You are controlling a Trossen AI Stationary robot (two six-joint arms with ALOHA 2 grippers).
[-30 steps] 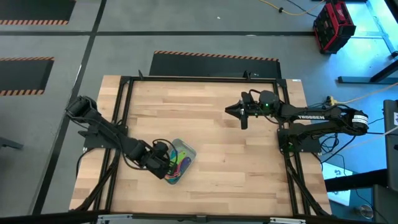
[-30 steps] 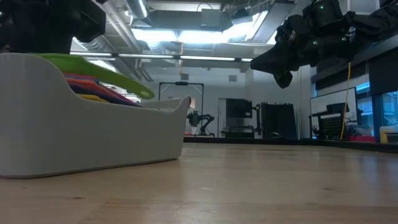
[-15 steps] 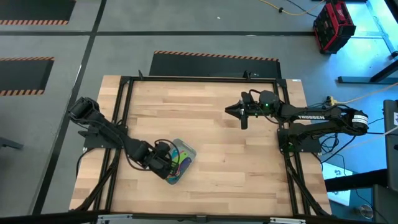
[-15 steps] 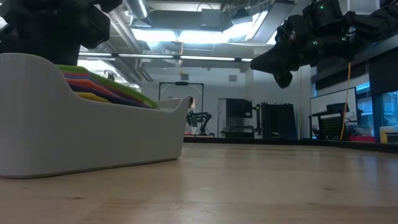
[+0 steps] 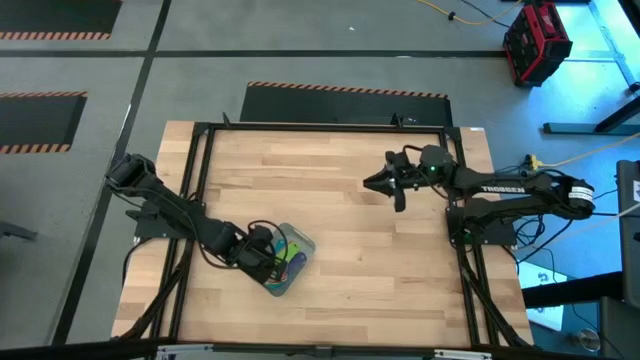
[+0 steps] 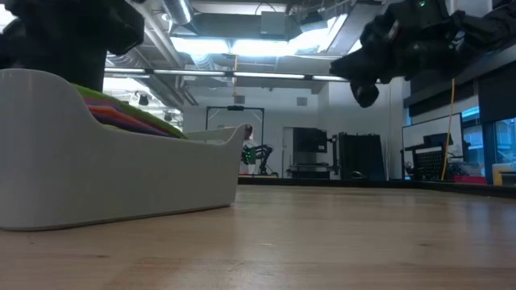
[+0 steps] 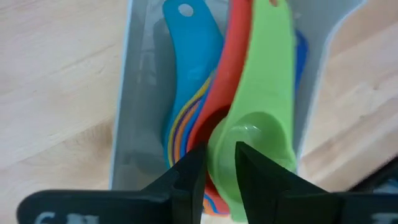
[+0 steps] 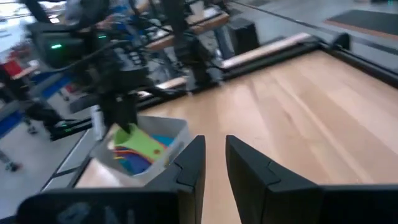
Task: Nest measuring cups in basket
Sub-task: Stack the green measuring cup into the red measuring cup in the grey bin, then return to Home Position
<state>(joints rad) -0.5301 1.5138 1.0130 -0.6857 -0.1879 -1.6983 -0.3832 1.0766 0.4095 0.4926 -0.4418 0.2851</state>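
The measuring cups (image 7: 242,118) lie nested in the basket (image 5: 300,247) at the tabletop's (image 5: 340,190) near-left part, green one on top; the task looks almost finished. The left gripper (image 7: 219,163), fingers slightly apart, hovers over them holding nothing. The right gripper (image 5: 378,181) waits far away, nearly closed and empty.

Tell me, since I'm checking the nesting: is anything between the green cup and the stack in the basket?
Nothing visible: the green plastic measuring cup already lies on the stacked cups inside the pale plastic basket, under the left pincer.

Probably a robotics lab: hazard-striped floor mats (image 5: 345,90), equipment racks (image 6: 355,157) behind.
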